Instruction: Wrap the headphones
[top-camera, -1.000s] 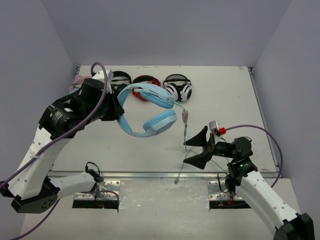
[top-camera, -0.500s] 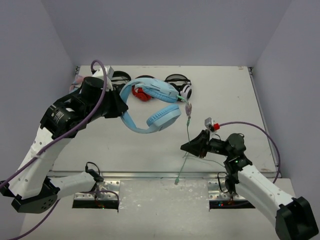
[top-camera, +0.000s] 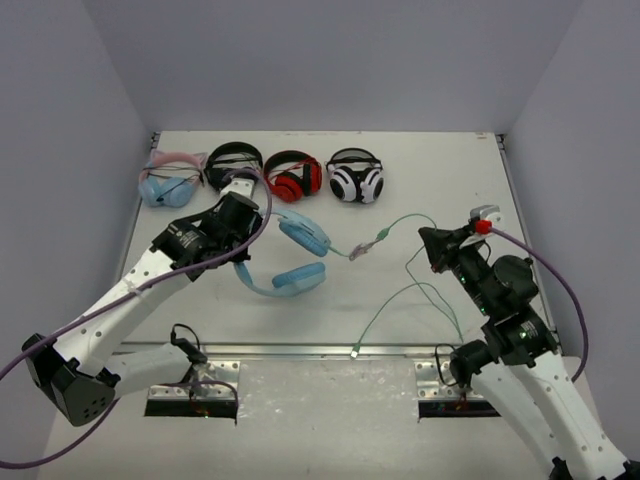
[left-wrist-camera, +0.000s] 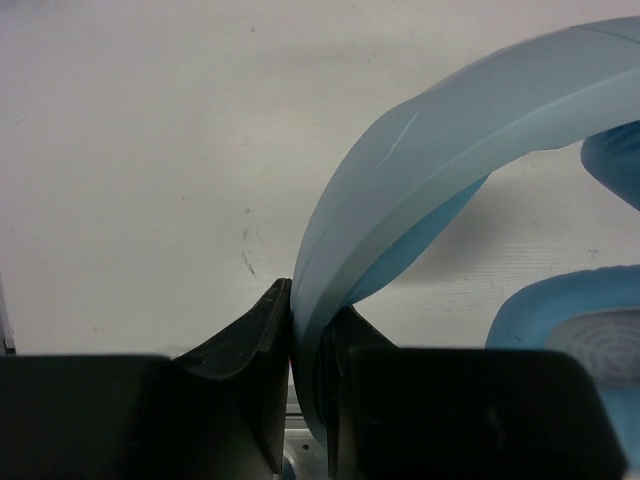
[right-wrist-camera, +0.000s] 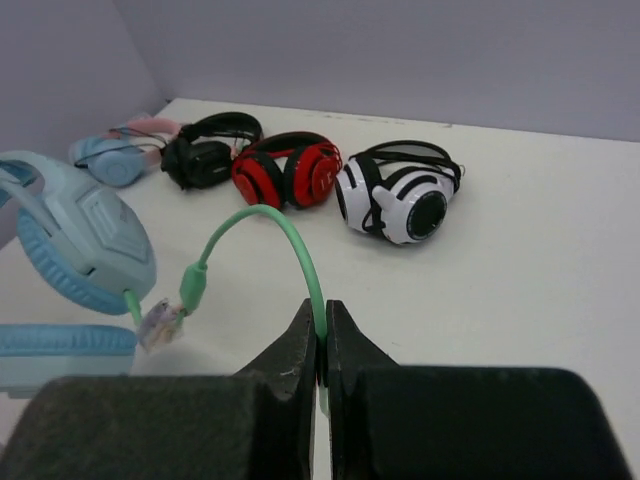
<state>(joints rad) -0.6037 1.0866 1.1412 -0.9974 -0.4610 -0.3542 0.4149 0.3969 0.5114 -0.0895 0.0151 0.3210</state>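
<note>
From above, the headphones (top-camera: 303, 236) sit left of the centre of the white table (top-camera: 450, 170), toward nine o'clock, one ear cup beyond the other. The left gripper (top-camera: 240, 255) clamps the blue headband (top-camera: 262, 288) at its nine o'clock end. The pale-green cable (top-camera: 408, 217) leaves the farther cup toward three o'clock and arches over to the right gripper (top-camera: 432, 250). From there it loops back to the near edge at six o'clock, where its plug (top-camera: 355, 351) lies. Four other pairs line the far edge around eleven o'clock: a cat-ear pair (top-camera: 168, 182), a black pair (top-camera: 232, 163), a red pair (top-camera: 293, 176) and a white-and-black pair (top-camera: 355, 179).

Left wrist camera: the two dark fingers (left-wrist-camera: 255, 345) press shut on the headband, which rises from between them and sweeps toward two o'clock.

Right wrist camera: the fingers (right-wrist-camera: 300, 345) are pinched tight on the cable. It arches up and over toward ten o'clock, then drops to a small inline piece (right-wrist-camera: 160, 322) beside the blue ear cup.
</note>
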